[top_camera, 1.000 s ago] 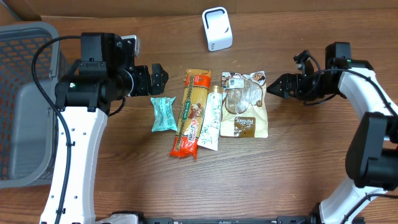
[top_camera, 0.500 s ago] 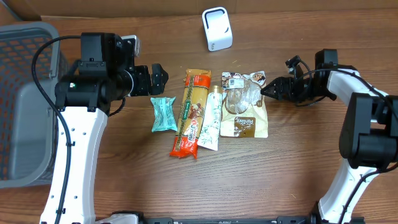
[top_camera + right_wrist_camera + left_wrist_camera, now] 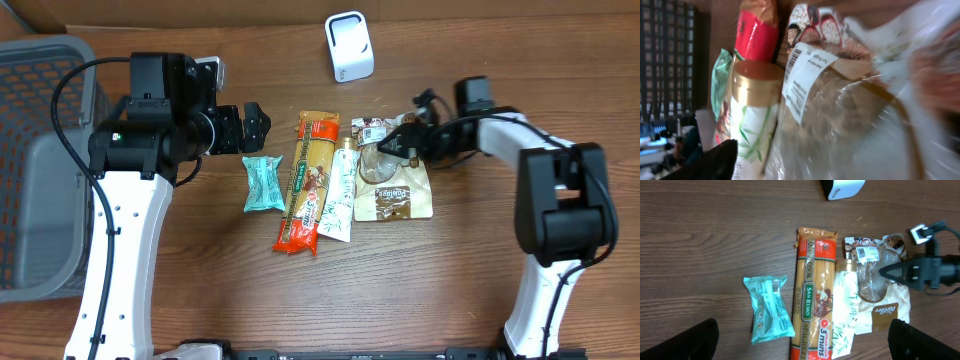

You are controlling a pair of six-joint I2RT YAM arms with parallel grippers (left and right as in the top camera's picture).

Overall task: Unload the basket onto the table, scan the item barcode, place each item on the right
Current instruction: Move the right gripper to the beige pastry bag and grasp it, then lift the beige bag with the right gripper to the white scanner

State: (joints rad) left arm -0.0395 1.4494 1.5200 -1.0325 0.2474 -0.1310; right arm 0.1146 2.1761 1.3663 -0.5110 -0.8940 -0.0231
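Clear plastic over brown baked goods: bag point(image 3: 393, 185) flat on the wooden table point(image 3: 480, 280), rightmost in a row of four packs, just beside the white tube point(image 3: 342, 190). Runs lengthwise from the far side of the table toward the near side, with the white barcode label point(image 3: 376, 130) at the far end, nearer the white scanner point(image 3: 349, 46).

Right gripper point(image 3: 392, 147) in from the right, pointing crosswise to that long axis, tips over the bag's upper half just below the label. Touching or a shade above: cannot tell from overhead. Only one dark finger point(image 3: 710, 160) in the wrist view, low and left, bag filling the rest; spread, not clamped on plastic; cannot tell whether closing.

Left gripper point(image 3: 258, 124) well apart, jaws wide, beyond the spaghetti pack point(image 3: 305, 180) and teal packet point(image 3: 263, 183). By nearness, the right arm's job. Probably calls for a pinch near the label end, then a lift toward the scanner, label facing it.
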